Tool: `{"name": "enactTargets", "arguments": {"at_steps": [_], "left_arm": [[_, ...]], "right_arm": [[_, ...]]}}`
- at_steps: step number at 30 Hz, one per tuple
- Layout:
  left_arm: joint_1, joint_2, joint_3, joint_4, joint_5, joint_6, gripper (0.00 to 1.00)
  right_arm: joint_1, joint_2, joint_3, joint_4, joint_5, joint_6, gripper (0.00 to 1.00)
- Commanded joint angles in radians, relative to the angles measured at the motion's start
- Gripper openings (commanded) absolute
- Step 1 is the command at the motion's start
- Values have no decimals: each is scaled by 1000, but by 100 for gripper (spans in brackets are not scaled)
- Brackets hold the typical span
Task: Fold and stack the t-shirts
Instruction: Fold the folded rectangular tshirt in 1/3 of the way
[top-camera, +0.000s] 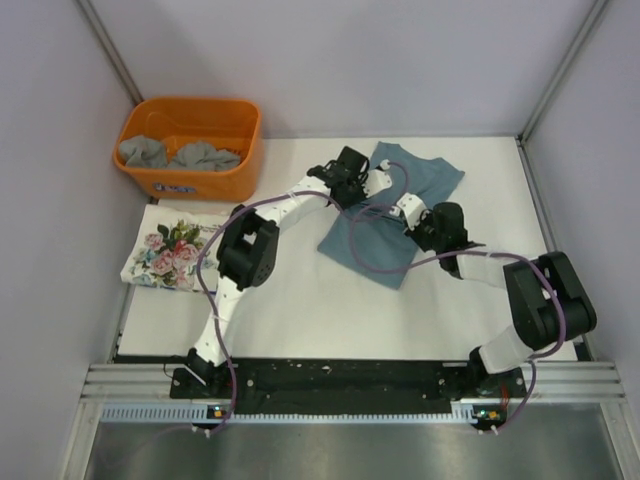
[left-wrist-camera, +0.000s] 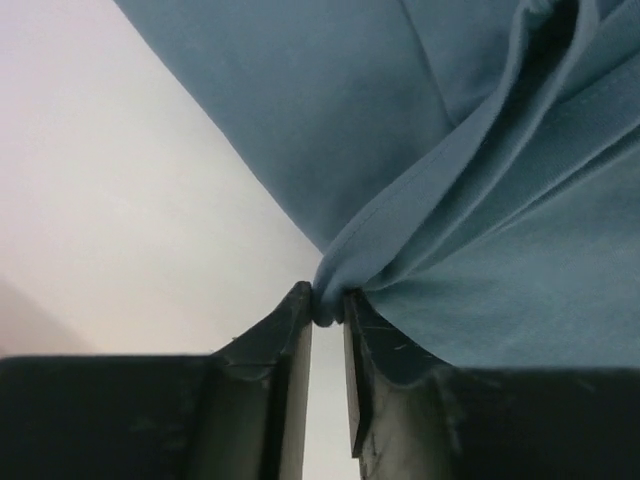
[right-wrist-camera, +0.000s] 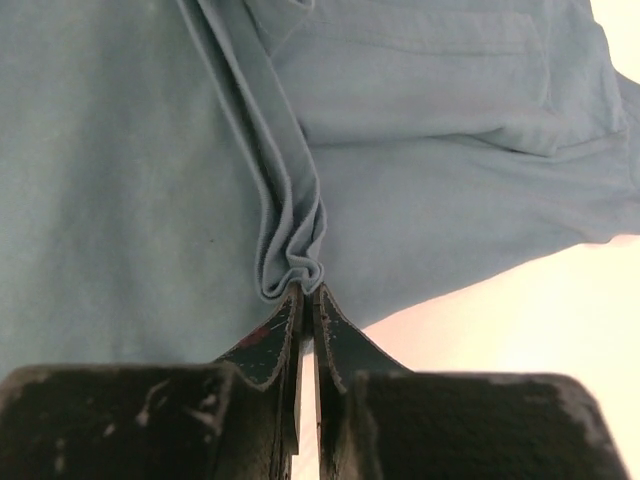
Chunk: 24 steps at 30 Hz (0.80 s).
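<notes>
A dusty blue t-shirt (top-camera: 372, 240) lies partly folded on the white table, right of centre. My left gripper (top-camera: 372, 183) is shut on a bunched edge of the blue t-shirt (left-wrist-camera: 480, 180) at its left side. My right gripper (top-camera: 403, 208) is shut on a gathered fold of the same t-shirt (right-wrist-camera: 120, 170) near its middle. A folded white floral t-shirt (top-camera: 168, 255) lies at the table's left. Grey t-shirts (top-camera: 180, 154) lie crumpled in the orange tub.
The orange plastic tub (top-camera: 190, 122) stands at the back left corner. Grey walls enclose the table on three sides. Purple cables run along both arms over the cloth. The arms' bases sit on the black rail (top-camera: 340, 380) at the near edge.
</notes>
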Motion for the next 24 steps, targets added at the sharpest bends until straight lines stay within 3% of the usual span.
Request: {"name": "enactTargets", "arguments": {"at_steps": [1, 6, 10, 12, 15, 19, 22, 24], "left_arm": [[-9, 26, 59, 118, -70, -12, 34], [7, 43, 160, 227, -175, -51, 63], [47, 37, 272, 220, -127, -111, 69], [66, -4, 261, 163, -19, -103, 69], [85, -139, 89, 57, 252, 2, 66], [93, -375, -293, -4, 514, 318, 54], [106, -442, -400, -182, 638, 584, 54], [111, -468, -467, -213, 672, 676, 57]], "right_arm": [[-23, 48, 123, -14, 82, 4, 8], [-74, 98, 217, -37, 213, 53, 10], [-152, 59, 258, -97, 169, 128, 11], [-154, -6, 242, -137, 112, 90, 12], [-135, -157, 150, -125, -89, 53, 24], [-14, -332, 33, -201, -201, -129, 48], [101, -406, -10, -328, -224, -233, 53], [173, -446, -40, -411, -235, -260, 53]]}}
